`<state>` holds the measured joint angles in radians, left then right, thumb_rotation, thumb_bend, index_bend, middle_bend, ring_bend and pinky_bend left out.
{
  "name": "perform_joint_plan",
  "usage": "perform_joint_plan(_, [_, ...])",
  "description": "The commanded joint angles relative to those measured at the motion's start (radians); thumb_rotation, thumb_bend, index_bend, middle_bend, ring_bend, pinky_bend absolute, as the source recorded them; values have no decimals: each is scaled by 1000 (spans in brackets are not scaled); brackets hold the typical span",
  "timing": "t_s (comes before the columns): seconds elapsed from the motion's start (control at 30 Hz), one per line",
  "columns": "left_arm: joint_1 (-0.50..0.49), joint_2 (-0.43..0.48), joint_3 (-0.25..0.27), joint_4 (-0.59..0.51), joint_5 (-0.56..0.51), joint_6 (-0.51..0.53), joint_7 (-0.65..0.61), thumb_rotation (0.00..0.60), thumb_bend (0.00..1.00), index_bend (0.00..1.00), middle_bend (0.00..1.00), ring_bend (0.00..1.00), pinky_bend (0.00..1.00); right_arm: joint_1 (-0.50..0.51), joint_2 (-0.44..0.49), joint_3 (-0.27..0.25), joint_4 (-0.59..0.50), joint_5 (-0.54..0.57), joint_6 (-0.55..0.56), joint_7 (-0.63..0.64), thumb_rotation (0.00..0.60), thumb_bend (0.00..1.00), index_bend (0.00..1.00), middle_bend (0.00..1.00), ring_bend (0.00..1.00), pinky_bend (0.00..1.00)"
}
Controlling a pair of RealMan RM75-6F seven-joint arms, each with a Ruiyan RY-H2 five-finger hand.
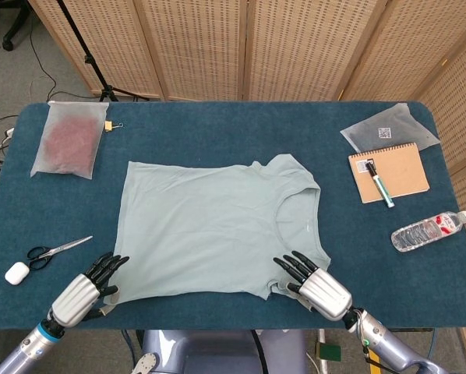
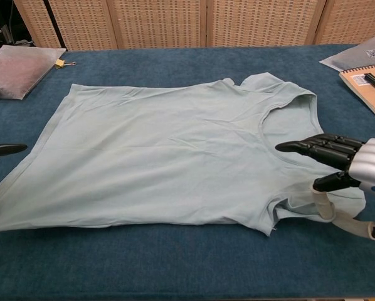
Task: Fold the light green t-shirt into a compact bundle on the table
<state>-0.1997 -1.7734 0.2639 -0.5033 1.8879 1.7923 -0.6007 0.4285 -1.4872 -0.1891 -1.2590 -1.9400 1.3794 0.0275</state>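
The right hand (image 2: 347,172) has its thumb tucked under the near sleeve of the t-shirt (image 1: 217,226), dark fingers stretched over the cloth, seemingly pinching it. The left hand (image 1: 85,290) sits at the shirt's near hem corner; whether it grips the cloth I cannot tell. This looks like the opening fold: with both near corners secured, the next move calls for pulling the shirt toward the table's near edge. The shirt lies flat, mid-worktop (image 1: 217,132).
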Motion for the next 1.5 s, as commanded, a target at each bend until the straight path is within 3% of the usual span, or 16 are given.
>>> perform_joint_plan(0.03, [2, 14, 12, -11, 15, 21, 12, 600, 490, 775, 0, 0, 0, 7, 14, -14, -13, -18, 8, 15, 600, 723, 640, 0, 0, 55])
perform_joint_plan(0.5, [38, 101, 100, -22, 125, 174, 65, 600, 489, 780, 0, 0, 0, 15, 115, -141, -110, -179, 69, 66, 600, 722, 645, 0, 0, 55])
perform_joint_plan(0.93, [100, 141, 187, 55, 226, 315, 83, 600, 503, 780, 0, 0, 0, -28, 178, -261, -142, -339, 158, 54, 600, 722, 650, 0, 0, 55])
perform_joint_plan(1.13, [117, 145, 203, 88, 243, 342, 100, 600, 509, 780, 0, 0, 0, -56, 175, -276, -117, -368, 194, 56, 600, 722, 652, 0, 0, 55])
perform_joint_plan(1.5, [105, 141, 179, 74, 219, 331, 91, 600, 515, 781, 0, 0, 0, -56, 166, -246, -112, -341, 178, 79, 600, 722, 652, 0, 0, 55])
